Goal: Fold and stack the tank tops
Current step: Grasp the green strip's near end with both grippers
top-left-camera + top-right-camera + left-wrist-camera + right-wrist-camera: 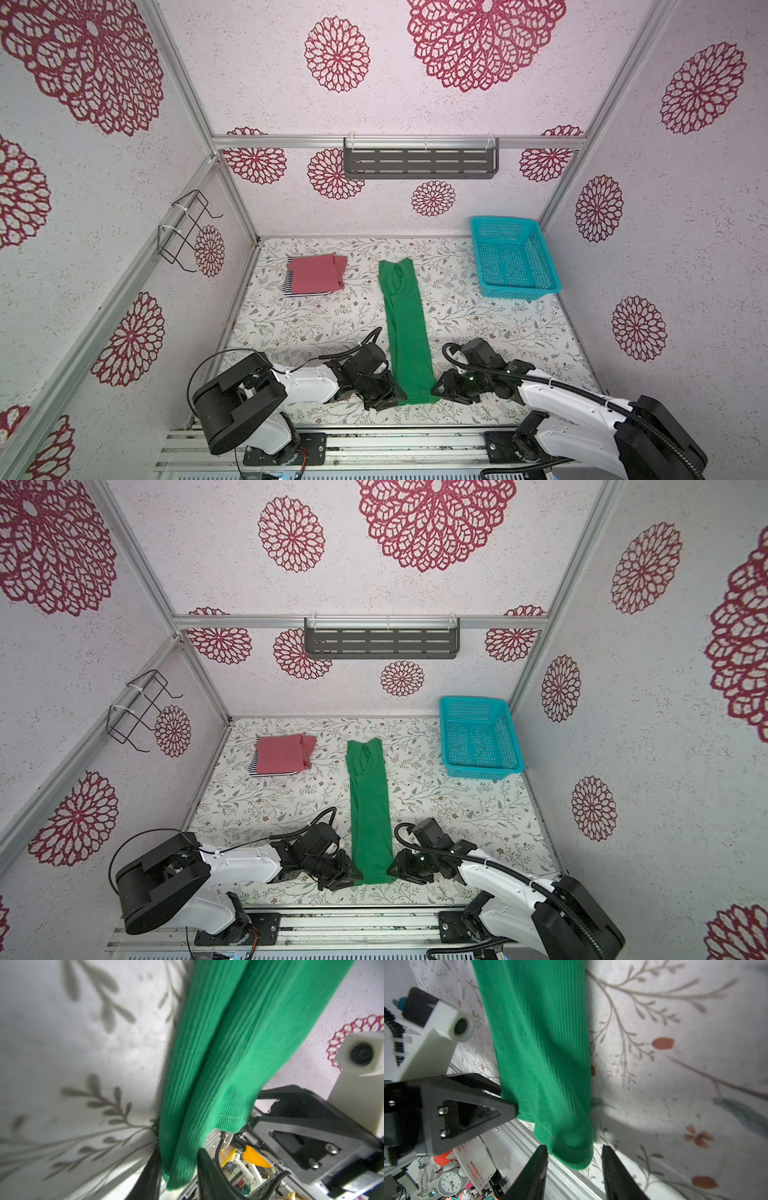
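Red top is stacked on striped top. Green top is folded lengthwise only, hem between parted fingers of left hand and straddled by open right hand.

On floral table cover, green tank top is laid lengthwise. Hem corner is framed, unclamped, between parted fingers of right gripper. Opposite hem corner is touched by left gripper.

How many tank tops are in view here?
3. A plain red-pink folded tank top lies far left on a navy-and-white striped tank top, only its edge showing; a bright green ribbed tank top stretches lengthwise in the middle. More could hide under the stack.
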### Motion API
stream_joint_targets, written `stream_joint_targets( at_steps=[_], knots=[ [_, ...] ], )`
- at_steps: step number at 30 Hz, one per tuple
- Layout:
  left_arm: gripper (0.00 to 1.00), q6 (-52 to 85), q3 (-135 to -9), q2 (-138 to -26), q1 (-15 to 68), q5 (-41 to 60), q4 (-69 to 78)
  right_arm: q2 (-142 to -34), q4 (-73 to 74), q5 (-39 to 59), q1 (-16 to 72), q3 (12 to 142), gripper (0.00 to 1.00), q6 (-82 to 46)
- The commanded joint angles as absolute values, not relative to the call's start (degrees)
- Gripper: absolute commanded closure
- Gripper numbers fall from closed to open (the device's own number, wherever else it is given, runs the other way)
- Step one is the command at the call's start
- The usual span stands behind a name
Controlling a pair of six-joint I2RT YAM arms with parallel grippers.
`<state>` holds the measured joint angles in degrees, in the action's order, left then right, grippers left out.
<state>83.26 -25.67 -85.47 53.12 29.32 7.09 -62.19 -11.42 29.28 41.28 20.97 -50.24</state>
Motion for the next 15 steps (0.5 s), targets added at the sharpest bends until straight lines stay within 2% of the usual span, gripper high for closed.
stream_joint_targets(
  at_steps=[1, 3, 5, 8, 15],
  knots=[
    [0.79, 83.2, -24.9, -87.6, 53.8, 27.5, 3.9, -62.8, -9.3, 30.0, 41.5, 20.5, 0.56, -52.0],
    [0.87, 83.3, -24.9, -87.4, 53.9, 27.6, 3.9, -62.8, -9.2, 29.9, 42.0, 20.5, 0.64, -52.3],
    [0.95, 83.7, -25.0, -86.3, 54.0, 27.8, 3.8, -61.7, -9.9, 29.1, 42.9, 20.7, 0.83, -52.9],
    [1.00, 83.3, -26.1, -82.7, 54.1, 27.0, 0.0, -59.3, -13.3, 28.0, 43.2, 21.9, 0.98, -52.6],
    [1.00, 73.1, -37.1, -77.0, 48.0, 25.8, -18.0, -59.8, -19.9, 25.2, 42.3, 30.4, 1.00, -48.0]
  ],
)
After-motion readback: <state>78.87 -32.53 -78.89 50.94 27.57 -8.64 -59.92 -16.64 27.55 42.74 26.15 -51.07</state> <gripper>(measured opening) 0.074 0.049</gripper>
